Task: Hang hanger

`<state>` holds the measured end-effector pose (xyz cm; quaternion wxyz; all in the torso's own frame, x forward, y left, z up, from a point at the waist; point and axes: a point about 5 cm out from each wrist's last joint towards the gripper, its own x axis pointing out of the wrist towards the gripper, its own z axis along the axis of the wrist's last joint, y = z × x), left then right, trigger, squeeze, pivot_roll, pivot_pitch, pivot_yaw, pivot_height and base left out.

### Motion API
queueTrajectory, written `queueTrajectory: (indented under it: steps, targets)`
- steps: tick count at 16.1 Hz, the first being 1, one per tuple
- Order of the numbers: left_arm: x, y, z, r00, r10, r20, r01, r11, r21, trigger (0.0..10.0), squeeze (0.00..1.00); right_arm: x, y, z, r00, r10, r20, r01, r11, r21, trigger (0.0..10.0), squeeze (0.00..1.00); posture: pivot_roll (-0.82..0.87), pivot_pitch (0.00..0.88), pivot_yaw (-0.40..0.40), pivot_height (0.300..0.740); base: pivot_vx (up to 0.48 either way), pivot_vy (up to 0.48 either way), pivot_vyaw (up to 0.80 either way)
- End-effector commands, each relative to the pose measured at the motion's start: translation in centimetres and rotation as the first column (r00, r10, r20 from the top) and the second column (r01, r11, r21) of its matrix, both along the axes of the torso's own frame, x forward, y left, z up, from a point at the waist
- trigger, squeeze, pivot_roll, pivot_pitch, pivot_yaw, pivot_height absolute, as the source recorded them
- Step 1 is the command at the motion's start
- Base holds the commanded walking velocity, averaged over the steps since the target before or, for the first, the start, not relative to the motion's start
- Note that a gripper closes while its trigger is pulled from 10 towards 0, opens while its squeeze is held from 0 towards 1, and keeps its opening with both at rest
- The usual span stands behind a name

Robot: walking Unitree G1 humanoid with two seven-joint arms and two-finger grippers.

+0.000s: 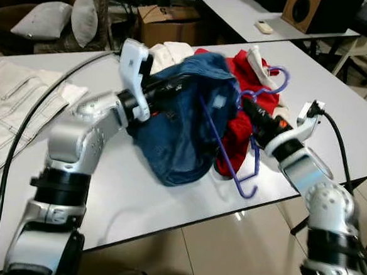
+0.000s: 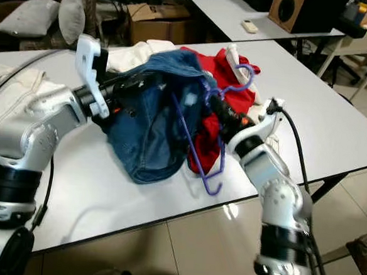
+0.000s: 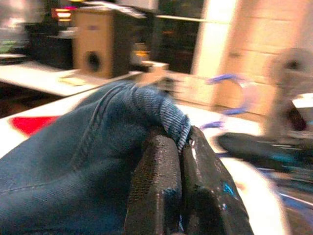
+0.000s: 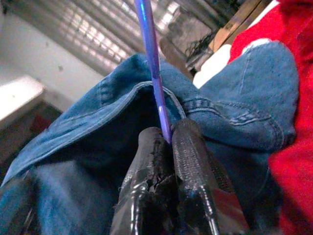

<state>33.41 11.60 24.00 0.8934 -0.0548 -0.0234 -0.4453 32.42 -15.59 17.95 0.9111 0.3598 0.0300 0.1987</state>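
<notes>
While gripping from the left, left gripper [image 3: 178, 147] was pinched tight on a fold of the blue denim garment [image 1: 184, 128], fingers [image 3: 154, 186] pressed together with cloth between them, holding that edge raised off the white table [image 1: 135, 197]. Beyond and left of that gripper, lay a pale folded cloth [image 1: 10, 100] on the tabletop, with a black cable [image 1: 27, 126] curving past the arm. Just behind the raised denim, sat a white garment [image 1: 170, 51]. Draped between both grippers, hung the denim in a heap, waistband opening turned toward the right gripper. Straight ahead of the right gripper [image 4: 166, 139], ran the purple hanger [image 1: 232, 160], thin bar clamped between closed fingertips [image 4: 188, 147] and passing up into the denim opening; hook end curled above [image 1: 279, 78], lower end dangling near the table edge [image 1: 249, 191]. Beside and under that gripper, spread a red garment [image 1: 238, 125], touching the denim. Farther beyond on the right, stood another table with a speaker [image 1: 302, 10].
</notes>
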Motion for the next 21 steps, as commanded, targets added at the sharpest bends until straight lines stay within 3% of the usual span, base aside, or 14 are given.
queueTrajectory:
  steps: [1, 4, 5, 8, 11, 13, 15, 16, 17, 19, 21]
  targets:
    - [-0.2, -0.5, 0.7, 0.998, -0.059, -0.016, 0.059, 0.998, -0.014, 0.0, 0.00, 0.9, -0.7, 0.4, 0.997, -0.072, 0.007, 0.071, 0.997, 0.027, 10.0, 0.00, -0.03, 0.000, 0.021, 0.740, 0.000, 0.000, 0.00]
    - [0.3, -1.3, 3.4, 0.992, -0.119, -0.039, 0.114, 0.987, -0.112, 0.0, 0.00, 3.4, 1.9, 1.9, 0.997, -0.059, 0.040, 0.053, 0.989, 0.137, 10.0, 0.00, 0.01, 0.000, 0.035, 0.740, 0.000, 0.000, 0.00]
    - [0.6, -2.0, 5.3, 0.987, -0.160, -0.030, 0.153, 0.976, -0.154, 0.0, 0.00, 4.6, 3.0, 3.2, 0.994, -0.081, 0.067, 0.069, 0.982, 0.175, 10.0, 0.00, 0.03, 0.000, 0.041, 0.740, 0.000, 0.000, 0.00]
    - [1.3, -3.0, 9.1, 0.979, -0.201, -0.015, 0.191, 0.948, -0.253, 0.0, 0.00, 6.8, 3.7, 4.5, 0.972, -0.218, 0.085, 0.201, 0.964, 0.176, 10.0, 0.00, 0.06, 0.000, 0.061, 0.740, 0.000, 0.000, 0.00]
    - [1.9, -3.3, 11.7, 0.982, -0.191, -0.003, 0.179, 0.926, -0.332, 0.0, 0.00, 7.4, 4.1, 4.0, 0.949, -0.309, 0.064, 0.295, 0.940, 0.172, 10.0, 0.00, 0.09, 0.000, 0.072, 0.740, 0.000, 0.000, 0.00]
    - [2.3, -2.9, 14.0, 0.984, -0.179, -0.005, 0.157, 0.874, -0.460, 0.0, 0.00, 7.0, 5.8, 1.7, 0.945, -0.304, 0.117, 0.312, 0.948, -0.054, 10.0, 0.00, 0.11, 0.000, 0.076, 0.740, 0.000, 0.000, 0.00]
    - [2.6, -2.4, 15.3, 0.992, -0.129, 0.009, 0.118, 0.869, -0.481, 0.0, 0.00, 6.6, 6.8, 0.3, 0.957, -0.258, 0.136, 0.281, 0.940, -0.195, 10.0, 0.00, 0.12, 0.000, 0.071, 0.740, 0.000, 0.000, 0.00]
    - [4.0, -0.7, 16.2, 0.999, 0.033, -0.006, -0.031, 0.865, -0.500, 0.0, 0.00, 5.9, 7.7, -0.4, 0.979, -0.154, 0.135, 0.192, 0.922, -0.337, 10.0, 0.00, 0.12, 0.000, 0.069, 0.740, 0.000, 0.000, 0.00]
    - [4.4, -0.2, 16.2, 0.996, 0.083, -0.015, -0.080, 0.861, -0.502, 0.0, 0.00, 5.7, 7.8, -0.4, 0.982, -0.128, 0.140, 0.172, 0.914, -0.367, 10.0, 0.00, 0.12, 0.000, 0.067, 0.740, 0.000, 0.000, 0.00]
    - [5.9, 3.1, 16.0, 0.961, 0.266, -0.076, -0.264, 0.800, -0.539, 0.0, 0.00, 3.9, 5.9, -0.5, 0.991, -0.057, 0.122, 0.106, 0.887, -0.450, 10.0, 0.00, 0.09, 0.000, 0.077, 0.740, 0.000, 0.000, 0.00]
    - [6.4, 4.4, 15.8, 0.933, 0.353, -0.066, -0.334, 0.785, -0.522, 0.0, 0.00, 2.8, 3.7, -0.6, 0.996, -0.054, 0.075, 0.085, 0.862, -0.499, 10.0, 0.00, 0.07, 0.000, 0.077, 0.740, 0.000, 0.000, 0.00]
